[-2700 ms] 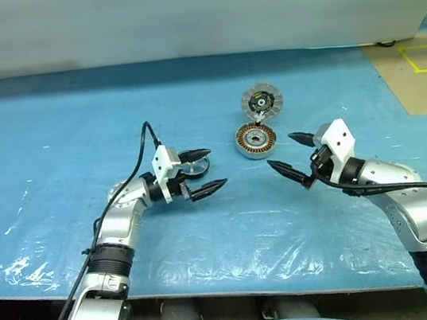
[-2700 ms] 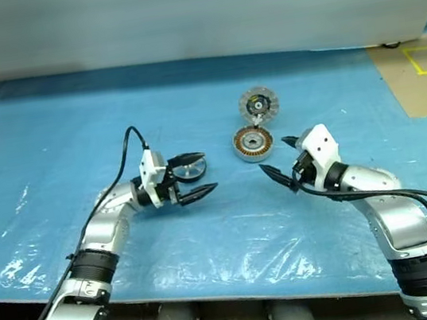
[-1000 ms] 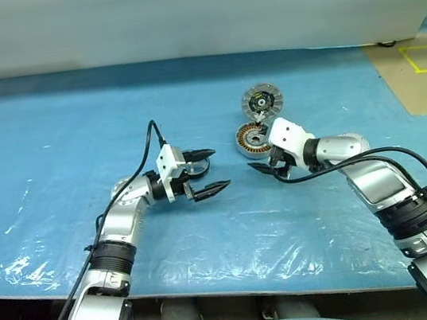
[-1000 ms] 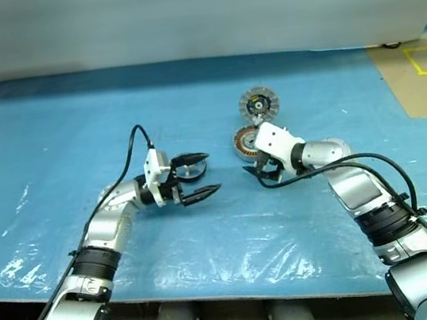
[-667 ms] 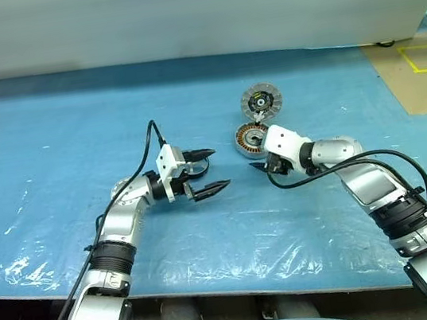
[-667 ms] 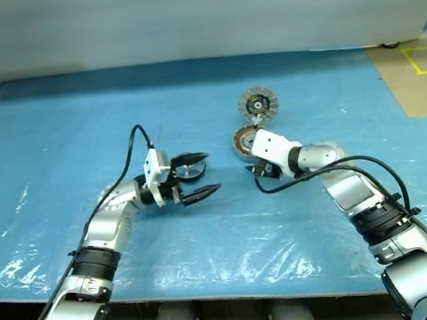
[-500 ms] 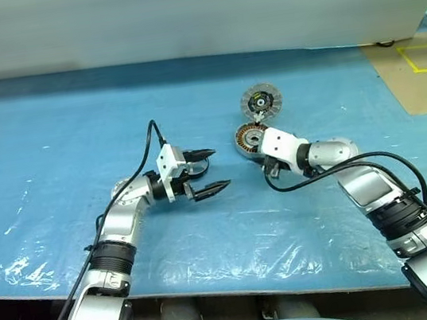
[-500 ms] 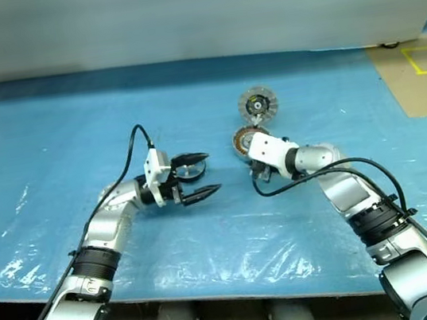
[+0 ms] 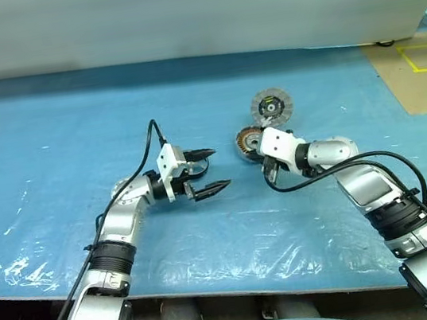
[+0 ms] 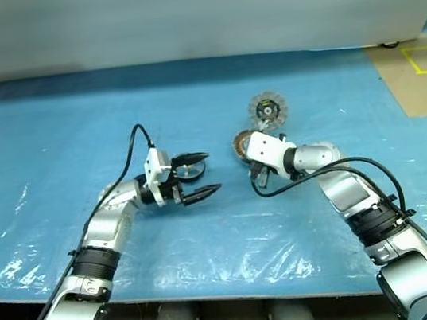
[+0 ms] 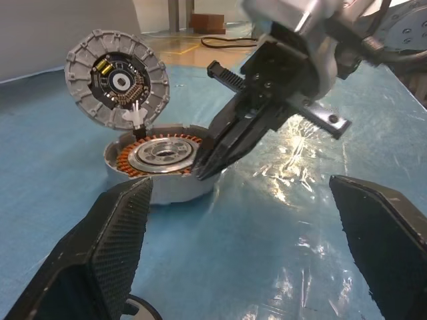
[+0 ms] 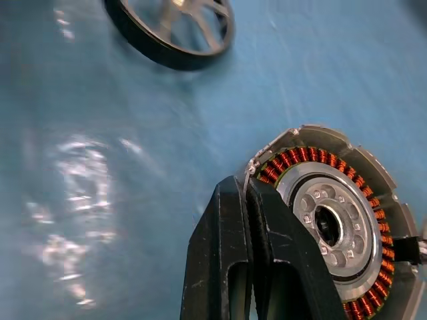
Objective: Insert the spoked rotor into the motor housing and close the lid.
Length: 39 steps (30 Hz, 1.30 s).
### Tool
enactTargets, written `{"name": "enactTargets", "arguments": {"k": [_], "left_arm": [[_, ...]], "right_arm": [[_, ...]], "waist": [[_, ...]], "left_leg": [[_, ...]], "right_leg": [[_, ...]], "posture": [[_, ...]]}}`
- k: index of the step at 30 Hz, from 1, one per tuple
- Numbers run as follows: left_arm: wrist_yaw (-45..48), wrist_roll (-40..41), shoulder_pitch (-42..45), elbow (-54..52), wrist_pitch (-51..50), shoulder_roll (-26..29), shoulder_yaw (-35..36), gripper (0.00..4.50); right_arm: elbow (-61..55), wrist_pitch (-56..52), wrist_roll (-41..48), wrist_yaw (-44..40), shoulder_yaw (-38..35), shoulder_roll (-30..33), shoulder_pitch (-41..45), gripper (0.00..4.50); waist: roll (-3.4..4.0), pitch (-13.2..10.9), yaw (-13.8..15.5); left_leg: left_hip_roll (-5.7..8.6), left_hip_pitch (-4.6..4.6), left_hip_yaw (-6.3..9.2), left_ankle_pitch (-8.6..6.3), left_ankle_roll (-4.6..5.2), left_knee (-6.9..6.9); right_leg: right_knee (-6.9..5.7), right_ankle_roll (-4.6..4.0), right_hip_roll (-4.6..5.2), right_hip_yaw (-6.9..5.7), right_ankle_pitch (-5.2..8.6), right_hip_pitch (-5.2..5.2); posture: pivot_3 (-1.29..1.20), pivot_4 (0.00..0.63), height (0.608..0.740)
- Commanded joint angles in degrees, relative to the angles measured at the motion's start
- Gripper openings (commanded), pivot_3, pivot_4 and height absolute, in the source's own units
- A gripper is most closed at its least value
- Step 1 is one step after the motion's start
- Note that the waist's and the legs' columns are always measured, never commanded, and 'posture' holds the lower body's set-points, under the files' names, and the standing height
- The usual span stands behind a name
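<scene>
motor housing (image 12: 330, 220) touching tip of clenched right end effector (image 12: 241, 193); left end effector (image 9: 209, 170) released.

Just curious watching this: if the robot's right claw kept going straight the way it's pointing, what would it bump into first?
Probably the motor housing: the right claw, shut, points at its near rim.

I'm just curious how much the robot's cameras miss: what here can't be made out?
- Rotor: cut off by the right wrist view's edge; in the head views the left gripper covers most of it.
- Housing: its right side sits behind the right gripper in the head views.
- Lid: its rear face is turned away.
</scene>
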<state>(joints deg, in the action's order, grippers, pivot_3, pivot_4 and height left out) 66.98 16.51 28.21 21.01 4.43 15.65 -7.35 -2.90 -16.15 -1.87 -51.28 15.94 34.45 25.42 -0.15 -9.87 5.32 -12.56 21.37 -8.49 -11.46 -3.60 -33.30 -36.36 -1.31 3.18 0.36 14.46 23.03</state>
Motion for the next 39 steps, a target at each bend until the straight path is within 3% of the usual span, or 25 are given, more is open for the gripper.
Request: {"name": "enactTargets", "arguments": {"k": [1,10,13,18,29,36,39], "left_arm": [[0.14,0.12,0.14,-2.23,0.28,0.34,-0.23,4.50],[0.45,0.03,-0.38,-2.39,0.24,0.73,-0.48,4.50],[0.99,0.10,-0.50,-2.55,0.04,1.01,-0.63,4.50],[2.09,0.09,-0.31,-2.13,0.11,1.47,-1.04,4.50],[3.06,0.63,-0.84,-2.19,0.37,1.10,-1.76,4.50],[3.54,1.10,-1.04,-1.73,0.90,-0.01,-1.82,4.50],[4.42,1.35,-0.64,-1.25,0.46,-0.59,-1.97,4.50]], "right_arm": [[-7.35,-1.30,2.80,-4.54,-0.47,2.69,-1.89,0.02],[-13.22,-2.89,2.38,-9.25,0.81,9.13,-10.76,0.02],[-14.09,-3.40,3.34,-8.30,-0.14,8.42,-11.39,0.63],[-16.77,-6.50,8.84,-6.01,-4.34,5.22,-10.41,2.35],[-24.04,-14.55,20.99,-0.33,-17.21,2.77,-14.02,2.35],[-21.01,-12.86,19.42,8.32,-28.23,2.57,-23.69,2.35],[-16.98,-12.11,17.56,13.86,-31.74,1.78,-24.05,2.35]], "waist": [[0.00,0.00,0.07],[0.00,0.00,0.12],[0.00,0.00,0.13],[0.00,0.00,0.06],[0.00,0.00,0.35],[0.00,0.00,0.29],[0.00,0.00,0.16]], "left_leg": [[0.00,0.01,0.00,0.00,0.00,0.01],[-0.01,-0.06,-0.01,-0.01,0.01,0.00],[-0.02,-0.12,-0.02,-0.01,0.01,0.00],[-0.02,-0.17,-0.05,-0.01,0.01,-0.01],[-0.01,-0.13,-0.07,-0.01,0.01,0.02],[0.01,-0.12,-0.07,-0.01,0.00,0.08],[0.07,-0.13,-0.07,-0.01,0.00,0.08]], "right_leg": [[0.00,0.00,0.00,-0.01,0.00,0.01],[-0.02,-0.01,0.04,-0.01,0.00,-0.04],[-0.04,-0.01,0.03,0.02,0.01,-0.07],[-0.08,-0.02,0.03,0.07,0.01,-0.06],[-0.04,-0.04,0.03,0.07,0.02,-0.04],[0.05,-0.03,0.05,0.06,0.02,-0.05],[0.06,-0.02,0.10,0.07,0.02,-0.06]], "posture": [[0.00,0.150,0.740],[0.00,0.150,0.740],[0.00,0.150,0.740],[0.00,0.150,0.740],[0.00,0.150,0.740],[0.00,0.150,0.740],[0.00,0.150,0.740]]}}
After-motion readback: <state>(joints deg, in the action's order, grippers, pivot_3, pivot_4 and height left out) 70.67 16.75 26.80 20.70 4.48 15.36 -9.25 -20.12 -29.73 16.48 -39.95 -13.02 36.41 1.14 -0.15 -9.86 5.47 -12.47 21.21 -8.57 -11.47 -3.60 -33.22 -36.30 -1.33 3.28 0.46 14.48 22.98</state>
